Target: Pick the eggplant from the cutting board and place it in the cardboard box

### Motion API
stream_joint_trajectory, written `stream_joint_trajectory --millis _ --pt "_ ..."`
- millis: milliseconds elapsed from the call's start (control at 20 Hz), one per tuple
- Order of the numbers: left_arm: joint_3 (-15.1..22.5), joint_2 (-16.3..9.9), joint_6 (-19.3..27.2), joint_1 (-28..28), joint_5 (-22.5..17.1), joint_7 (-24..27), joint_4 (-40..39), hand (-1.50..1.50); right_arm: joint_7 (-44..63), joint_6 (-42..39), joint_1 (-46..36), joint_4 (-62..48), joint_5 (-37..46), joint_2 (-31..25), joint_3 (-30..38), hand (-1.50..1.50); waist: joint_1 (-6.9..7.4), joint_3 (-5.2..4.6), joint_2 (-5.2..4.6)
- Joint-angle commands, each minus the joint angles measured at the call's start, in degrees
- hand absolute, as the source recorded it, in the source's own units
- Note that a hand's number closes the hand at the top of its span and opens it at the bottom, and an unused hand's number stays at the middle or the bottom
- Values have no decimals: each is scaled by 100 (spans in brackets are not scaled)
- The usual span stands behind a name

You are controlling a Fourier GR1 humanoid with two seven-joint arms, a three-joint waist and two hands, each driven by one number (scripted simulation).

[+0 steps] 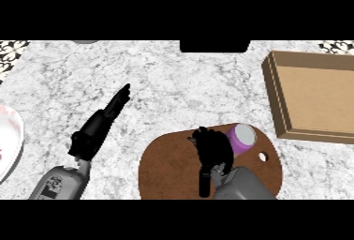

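Observation:
A brown cutting board (166,164) lies at the lower middle of the counter. The purple eggplant (243,138) rests on its upper right part, its pale cut end facing up. My right hand (213,150) is over the board right beside the eggplant's left side, fingers curled downward; whether they touch it cannot be seen. The open cardboard box (314,96) sits at the right, beyond the board. My left hand (104,119) is to the left of the board, fingers straight and pointing up and right, holding nothing.
A white plate (8,140) with a pinkish rim shows at the left edge. A black object (214,46) sits at the counter's far edge, middle. Patterned tiles show in the top corners.

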State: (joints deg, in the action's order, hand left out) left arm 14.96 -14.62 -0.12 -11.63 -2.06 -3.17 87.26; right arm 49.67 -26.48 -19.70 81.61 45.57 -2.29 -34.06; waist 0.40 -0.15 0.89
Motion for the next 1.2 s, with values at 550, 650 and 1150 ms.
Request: stream_joint_trajectory --millis 550,650,1150 --pt "-351 85 35 97 110 -217 140 0 -3089 1545 952 1667 441 -2977 809 150 -391 40 -6" --pt "-263 45 -60 383 113 -58 219 0 -3770 2124 1320 1697 341 -3508 1268 150 -328 37 -22" --pt "-326 175 -130 233 185 91 21 0 -5209 2788 3244 3453 -1201 -4701 3486 150 -249 11 -45"
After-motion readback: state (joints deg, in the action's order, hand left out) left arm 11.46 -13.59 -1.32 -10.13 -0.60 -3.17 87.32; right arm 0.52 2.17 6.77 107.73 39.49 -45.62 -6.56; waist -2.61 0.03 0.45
